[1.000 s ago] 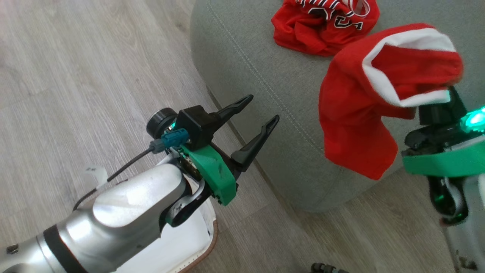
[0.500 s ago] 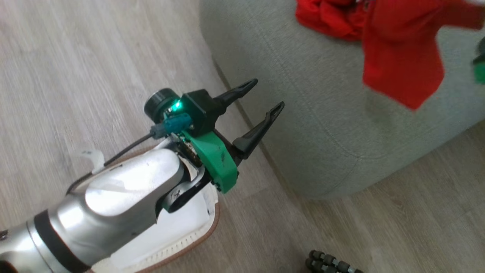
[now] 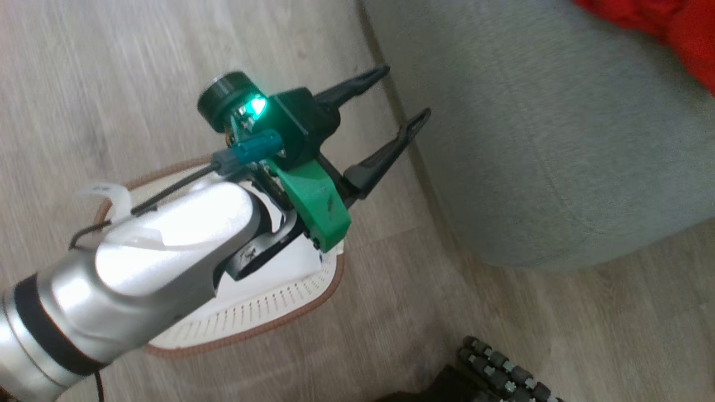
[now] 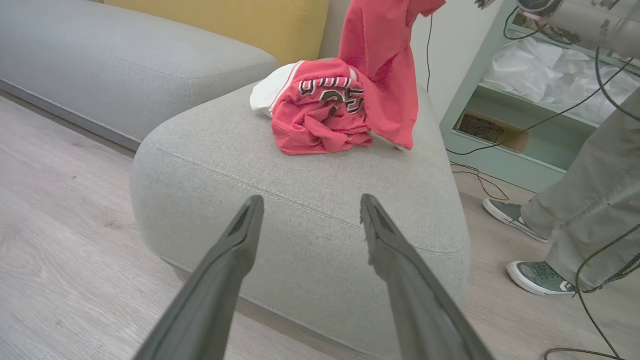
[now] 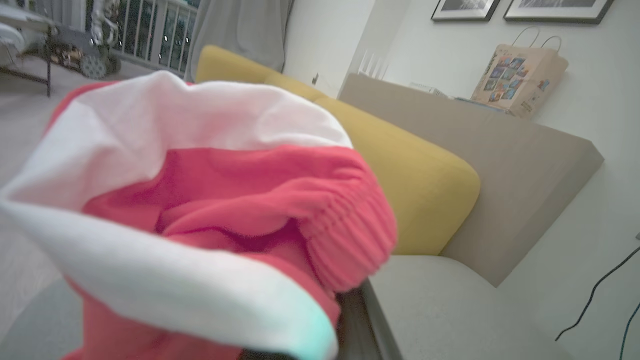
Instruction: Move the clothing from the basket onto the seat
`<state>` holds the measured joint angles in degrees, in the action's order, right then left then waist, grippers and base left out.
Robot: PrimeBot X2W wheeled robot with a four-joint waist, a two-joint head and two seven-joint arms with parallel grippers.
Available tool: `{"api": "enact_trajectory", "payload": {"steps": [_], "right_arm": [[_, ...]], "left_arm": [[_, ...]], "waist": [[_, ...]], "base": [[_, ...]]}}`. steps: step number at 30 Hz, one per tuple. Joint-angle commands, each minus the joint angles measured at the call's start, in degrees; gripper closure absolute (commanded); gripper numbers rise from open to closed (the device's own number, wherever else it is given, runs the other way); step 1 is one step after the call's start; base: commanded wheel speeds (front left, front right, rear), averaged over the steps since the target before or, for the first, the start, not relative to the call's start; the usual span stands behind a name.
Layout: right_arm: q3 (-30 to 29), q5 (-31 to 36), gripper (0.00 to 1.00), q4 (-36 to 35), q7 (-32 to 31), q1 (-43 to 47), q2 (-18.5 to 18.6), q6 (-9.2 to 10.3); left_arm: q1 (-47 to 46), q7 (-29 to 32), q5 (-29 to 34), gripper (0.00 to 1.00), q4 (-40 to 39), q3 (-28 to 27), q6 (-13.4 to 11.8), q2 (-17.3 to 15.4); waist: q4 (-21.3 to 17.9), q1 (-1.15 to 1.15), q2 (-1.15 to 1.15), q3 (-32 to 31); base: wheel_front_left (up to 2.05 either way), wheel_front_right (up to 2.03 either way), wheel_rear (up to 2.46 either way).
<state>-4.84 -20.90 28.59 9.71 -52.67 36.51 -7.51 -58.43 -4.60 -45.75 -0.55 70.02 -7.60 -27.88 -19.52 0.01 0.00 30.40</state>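
A red jersey with black numbers lies crumpled on the grey-green seat. A second red garment hangs from above, its lower end reaching the seat beside the jersey. My right gripper is shut on this white-trimmed garment, which covers most of its fingers. My left gripper stands open with nothing between its fingers, at the seat's near edge and above the cream basket. My left forearm hides much of the basket. A strip of red clothing shows at the head view's top right.
A person's legs and shoes stand right of the seat, by a pale green shelf with trailing cables. A grey sofa and yellow cushion lie behind. A dark ridged wheel sits on the wooden floor.
The head camera has swung, so the basket shows more and the seat sits further right. My right gripper and its red garment have gone up and right, out of the head view. The left gripper stays open.
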Motion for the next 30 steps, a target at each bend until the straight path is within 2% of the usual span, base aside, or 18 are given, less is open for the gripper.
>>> {"api": "enact_trajectory", "payload": {"steps": [1, 8, 15, 19, 23, 27, 28, 29, 30], "right_arm": [[0.04, 1.99, 1.00, 0.92, -0.83, -1.76, 2.09, 0.02], [3.97, 9.14, 1.00, 10.70, -4.17, -7.00, 0.60, 0.02], [9.08, 11.07, 1.00, 16.05, -9.38, -8.77, -0.26, 0.02], [13.99, 9.06, 1.00, 17.50, -13.61, -9.13, 0.07, 0.02], [18.82, 3.54, 1.00, 17.89, -18.80, -8.51, 0.77, 0.02], [22.30, -1.90, 1.00, 16.46, -22.05, -7.55, 3.54, 0.02], [22.58, -2.53, 0.27, 16.09, -21.81, -7.44, 3.98, 0.02], [22.84, -3.05, 0.00, 15.81, -21.50, -7.33, 4.30, 0.02], [23.11, -3.57, 0.00, 15.65, -21.39, -7.21, 4.49, 0.02]], "left_arm": [[-2.92, 0.33, 0.78, 0.00, -2.24, -2.44, -0.21, -1.31], [-4.73, 0.37, 1.66, 0.00, -2.75, -2.67, -0.16, -0.99], [-4.87, -0.47, 1.67, 0.00, -2.25, -2.86, -0.08, -0.77], [-4.78, -0.96, 1.53, 0.00, -1.82, -2.89, 0.07, -0.70], [-4.34, -1.52, 1.18, 0.00, -1.21, -2.89, 0.11, -0.47], [-3.66, -2.23, 0.71, 0.00, -0.44, -2.85, 0.07, -0.10], [-3.52, -2.36, 0.62, 0.00, -0.29, -2.84, 0.09, -0.05], [-3.35, -2.50, 0.51, 0.00, -0.11, -2.81, 0.11, -0.01], [-3.15, -2.61, 0.36, 0.00, 0.08, -2.78, 0.13, 0.03]], "waist": [[2.86, -0.01, 0.00, 3.86], [6.00, -0.01, 0.00, 8.00], [7.65, -0.01, 0.00, 9.07], [8.19, -0.01, 0.00, 8.87], [8.36, -0.01, 0.00, 7.73], [8.05, -0.01, 0.00, 5.72], [7.93, -0.01, 0.00, 5.27], [7.77, -0.01, 0.00, 4.75], [7.60, -0.01, 0.00, 4.21]], "base": [[0.00, 0.00, 0.00], [0.00, 0.00, 0.00], [0.00, 0.00, 0.00], [0.00, 0.00, 0.00], [0.00, 0.00, 0.00], [0.00, 0.00, 0.00], [0.00, 0.00, 0.00], [0.00, 0.00, 0.00], [0.00, 0.00, 0.00]]}}
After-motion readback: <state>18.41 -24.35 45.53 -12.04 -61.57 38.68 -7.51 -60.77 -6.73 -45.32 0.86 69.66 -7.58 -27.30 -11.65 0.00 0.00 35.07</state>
